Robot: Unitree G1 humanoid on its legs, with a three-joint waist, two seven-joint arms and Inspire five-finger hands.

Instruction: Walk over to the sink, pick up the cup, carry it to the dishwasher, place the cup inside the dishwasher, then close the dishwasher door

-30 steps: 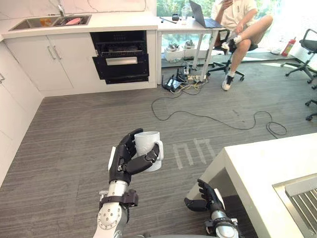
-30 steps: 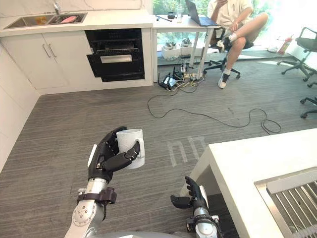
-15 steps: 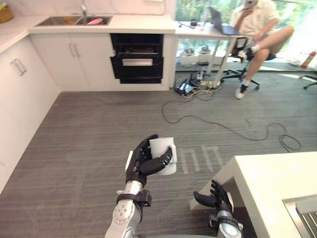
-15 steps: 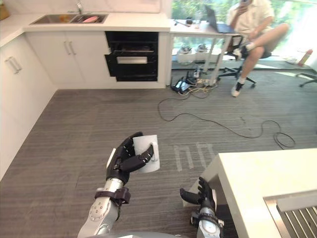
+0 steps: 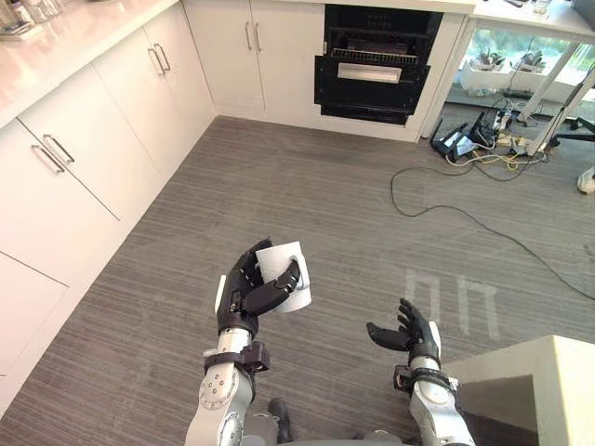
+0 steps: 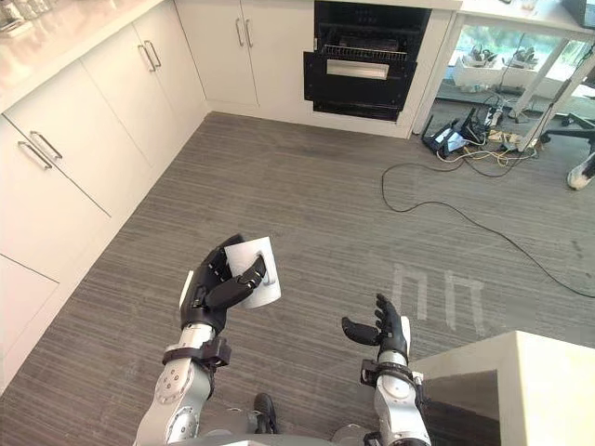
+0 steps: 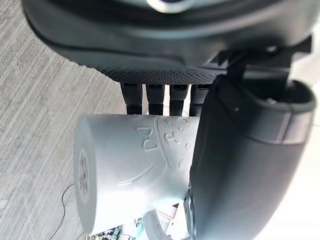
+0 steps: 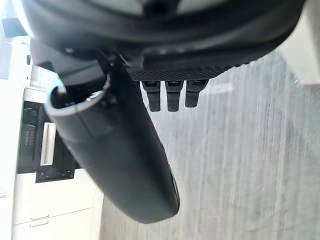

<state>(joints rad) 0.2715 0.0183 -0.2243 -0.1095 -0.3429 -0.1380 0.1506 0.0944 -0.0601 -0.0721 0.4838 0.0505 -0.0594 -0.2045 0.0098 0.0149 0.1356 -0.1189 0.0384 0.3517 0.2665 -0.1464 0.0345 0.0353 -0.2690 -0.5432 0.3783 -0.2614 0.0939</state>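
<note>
My left hand [image 5: 244,295] is curled round a white cup [image 5: 286,275], held upright above the grey floor in front of me; the cup's embossed side [image 7: 131,170] faces the camera in the left wrist view. Lower right, my right hand [image 5: 409,334] hangs with relaxed fingers and holds nothing. The black dishwasher [image 5: 376,58] stands at the far wall with its door [image 5: 372,79] partly down, set between white cabinets.
White cabinets [image 5: 84,167] under a pale counter run along the left. A counter corner [image 5: 548,372] juts in at lower right. Black cables [image 5: 483,223] trail over the floor by a power strip [image 5: 465,139] and desk legs at far right.
The whole picture has swung left and tipped down, so the camera moved; the seated person and the sink have left the view. The cup stays in my left hand.
</note>
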